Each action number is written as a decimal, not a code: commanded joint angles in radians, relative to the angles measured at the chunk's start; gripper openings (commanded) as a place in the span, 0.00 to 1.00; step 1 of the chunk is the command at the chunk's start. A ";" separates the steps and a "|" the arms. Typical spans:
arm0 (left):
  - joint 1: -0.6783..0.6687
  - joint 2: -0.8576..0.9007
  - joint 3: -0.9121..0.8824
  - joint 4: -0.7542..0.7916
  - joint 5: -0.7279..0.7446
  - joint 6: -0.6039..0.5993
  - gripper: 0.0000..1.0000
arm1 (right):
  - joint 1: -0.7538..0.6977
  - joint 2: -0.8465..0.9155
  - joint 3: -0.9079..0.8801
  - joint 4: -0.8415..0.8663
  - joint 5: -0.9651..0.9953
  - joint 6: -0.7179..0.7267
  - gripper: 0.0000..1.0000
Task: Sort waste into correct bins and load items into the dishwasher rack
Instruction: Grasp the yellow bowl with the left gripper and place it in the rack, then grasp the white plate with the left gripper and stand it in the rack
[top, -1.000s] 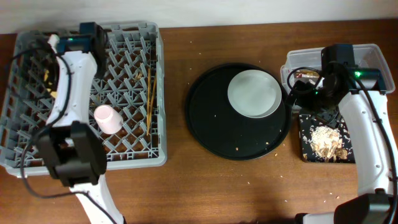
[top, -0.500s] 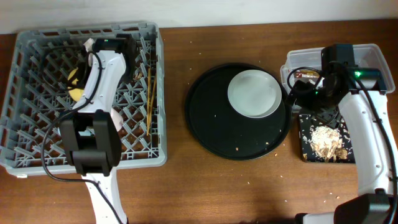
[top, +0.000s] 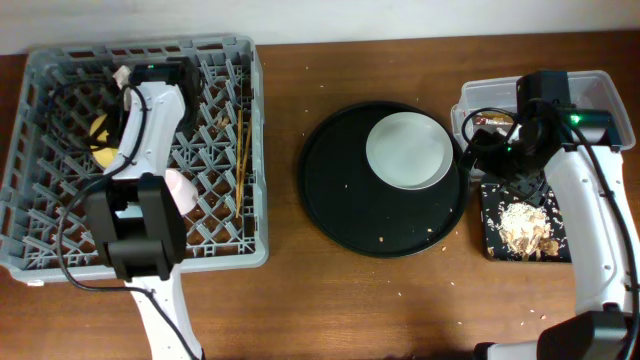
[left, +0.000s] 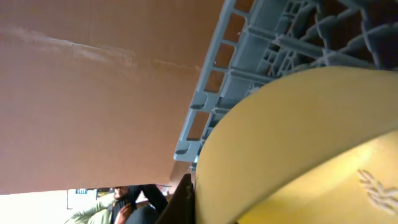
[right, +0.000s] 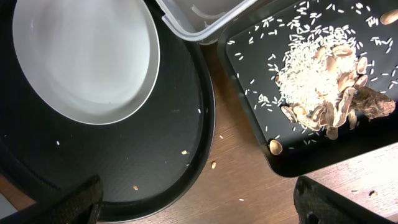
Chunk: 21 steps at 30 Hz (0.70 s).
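Observation:
My left gripper (top: 112, 135) is over the left part of the grey dishwasher rack (top: 140, 258), shut on the rim of the yellow bowl (top: 98, 142). The bowl (left: 298, 143) fills the left wrist view beside one dark finger (left: 188, 200) and the rack wall (left: 249, 56). A pink cup (top: 181, 188) and wooden chopsticks (top: 240, 160) lie in the rack. The pale plate (top: 408, 150) sits on the round black tray (top: 350, 215). My right gripper (right: 199, 205) is open and empty above the table between that tray and the flat black tray (top: 492, 215). The blue cup shows partly from under my left arm; the napkin is out of view.
The flat black tray (right: 249, 81) holds rice and food scraps (right: 317, 81). The clear tub (top: 590, 85) at the back right holds a brown wrapper (top: 490, 121). Crumbs lie on the round tray (right: 155, 155) and the wood around it.
My left arm has swung across the rack with the yellow bowl, right and then back left. The pink cup shows partly from under the arm. The right arm has not moved.

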 joint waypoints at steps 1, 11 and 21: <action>-0.038 0.040 -0.003 -0.055 0.160 -0.008 0.13 | -0.003 0.000 0.006 -0.001 -0.005 0.004 0.98; -0.126 -0.160 0.349 -0.114 0.990 0.163 1.00 | -0.003 0.000 0.006 -0.001 -0.005 0.004 0.98; -0.547 0.185 0.308 0.436 1.448 0.281 0.72 | -0.003 0.000 0.006 -0.001 -0.005 0.004 0.98</action>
